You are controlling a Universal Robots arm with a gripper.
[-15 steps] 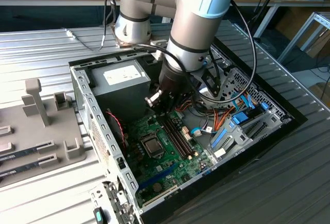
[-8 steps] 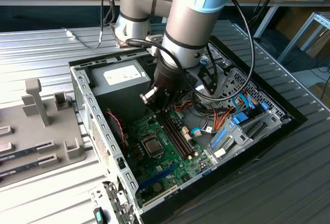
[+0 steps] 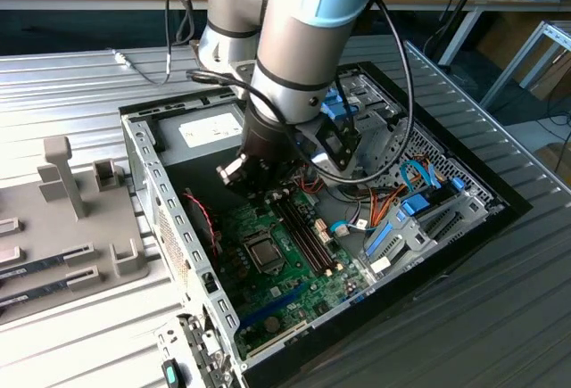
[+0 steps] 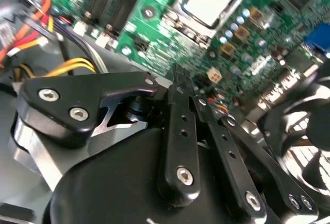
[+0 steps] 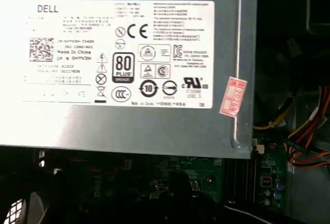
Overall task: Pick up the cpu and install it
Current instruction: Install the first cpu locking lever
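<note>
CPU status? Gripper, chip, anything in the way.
Gripper inside the open PC case, above the motherboard, holding nothing visible. CPU sits in the socket, frame around it. Cables off to the side, none over the socket.

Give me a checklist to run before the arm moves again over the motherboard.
1. cpu in the socket: ok, it lies inside the silver frame.
2. cpu free of the gripper: ok, the two are apart, with bare motherboard between them.
3. Socket frame latched down: cannot tell.
4. Cables clear of the gripper: cannot tell; the orange and yellow ones run close beside it.
5. Arm clear of the case walls: ok, in the exterior view it hangs over the middle of the case.
</note>
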